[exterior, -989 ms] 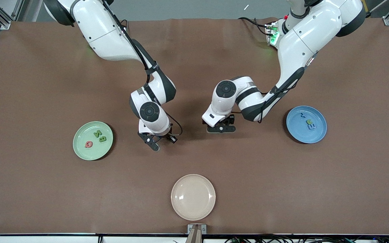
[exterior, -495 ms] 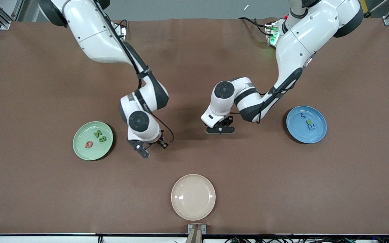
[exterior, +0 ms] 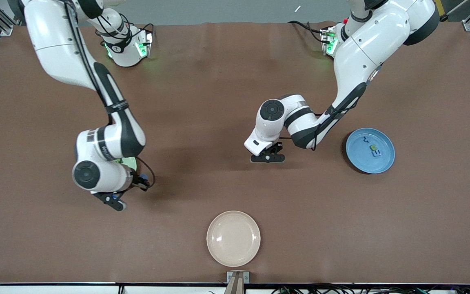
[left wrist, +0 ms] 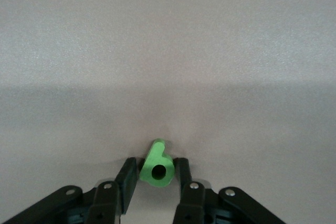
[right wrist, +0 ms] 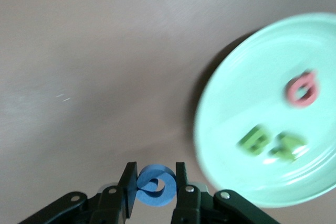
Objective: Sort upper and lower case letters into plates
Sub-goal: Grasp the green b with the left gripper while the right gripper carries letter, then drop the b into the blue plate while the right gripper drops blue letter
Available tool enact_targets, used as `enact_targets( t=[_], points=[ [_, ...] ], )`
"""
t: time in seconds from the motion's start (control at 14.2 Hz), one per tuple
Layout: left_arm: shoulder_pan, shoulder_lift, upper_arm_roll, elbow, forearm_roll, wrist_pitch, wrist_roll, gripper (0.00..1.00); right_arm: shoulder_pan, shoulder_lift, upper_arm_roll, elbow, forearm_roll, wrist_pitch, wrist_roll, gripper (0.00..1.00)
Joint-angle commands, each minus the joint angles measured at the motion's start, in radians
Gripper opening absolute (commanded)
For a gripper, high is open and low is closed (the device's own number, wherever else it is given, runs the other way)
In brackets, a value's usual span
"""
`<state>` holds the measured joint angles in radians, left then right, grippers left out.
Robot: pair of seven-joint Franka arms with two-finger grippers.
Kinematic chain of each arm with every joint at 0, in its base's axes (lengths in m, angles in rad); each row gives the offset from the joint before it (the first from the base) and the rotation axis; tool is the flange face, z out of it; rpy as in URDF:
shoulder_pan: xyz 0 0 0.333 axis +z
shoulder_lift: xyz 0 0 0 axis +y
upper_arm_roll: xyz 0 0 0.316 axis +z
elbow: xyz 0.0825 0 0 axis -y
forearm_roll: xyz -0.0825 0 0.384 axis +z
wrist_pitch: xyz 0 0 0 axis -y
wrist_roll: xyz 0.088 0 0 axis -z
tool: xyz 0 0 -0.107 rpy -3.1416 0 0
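The pale green plate (right wrist: 247, 98) holds a red letter (right wrist: 302, 88) and two green letters (right wrist: 254, 140); in the front view only a sliver of the plate (exterior: 132, 163) shows under the right arm. My right gripper (right wrist: 156, 179) is shut on a round blue letter (right wrist: 156, 186), over the table just beside that plate, and it shows in the front view too (exterior: 113, 201). My left gripper (left wrist: 156, 169) is shut on a bright green letter (left wrist: 156, 166), low over the mid table (exterior: 267, 157). The blue plate (exterior: 357, 159) holds three small letters (exterior: 375, 150).
A cream-white plate (exterior: 233, 238) lies near the table's edge closest to the front camera. The brown table (exterior: 235, 81) is bare around it. The arms' bases stand along the edge farthest from the camera.
My right arm has swung from the mid table toward the right arm's end, carrying the blue letter to the green plate's edge and covering the plate. My left arm has barely moved.
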<state>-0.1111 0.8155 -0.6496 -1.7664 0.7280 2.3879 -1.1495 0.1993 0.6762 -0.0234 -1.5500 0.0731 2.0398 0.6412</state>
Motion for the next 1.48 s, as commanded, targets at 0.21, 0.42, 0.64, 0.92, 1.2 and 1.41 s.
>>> enact_targets(
  t=[0.21,0.42,0.64,0.92,1.2,1.41],
  points=[
    [-0.016,0.002,0.019,0.015,0.005,0.001,-0.024,0.16,-0.086,-0.056,0.019,-0.117,-0.045,0.046,-0.153,0.0],
    [0.007,-0.021,0.016,0.015,0.005,-0.002,-0.022,0.14,-0.106,-0.069,0.019,-0.16,-0.061,0.089,-0.175,0.0],
    [0.054,-0.085,0.002,-0.001,-0.004,-0.039,-0.007,0.13,-0.124,-0.066,0.019,-0.179,-0.072,0.124,-0.207,0.0],
    [0.251,-0.14,-0.138,-0.045,-0.007,-0.14,0.078,0.12,-0.138,-0.064,0.019,-0.225,-0.073,0.201,-0.248,0.01],
    [0.573,-0.18,-0.332,-0.168,-0.007,-0.213,0.253,0.12,-0.144,-0.063,0.019,-0.225,-0.072,0.195,-0.249,0.68],
    [0.785,-0.183,-0.413,-0.254,0.01,-0.213,0.367,0.12,-0.15,-0.076,0.02,-0.213,-0.072,0.148,-0.25,1.0]
  ],
)
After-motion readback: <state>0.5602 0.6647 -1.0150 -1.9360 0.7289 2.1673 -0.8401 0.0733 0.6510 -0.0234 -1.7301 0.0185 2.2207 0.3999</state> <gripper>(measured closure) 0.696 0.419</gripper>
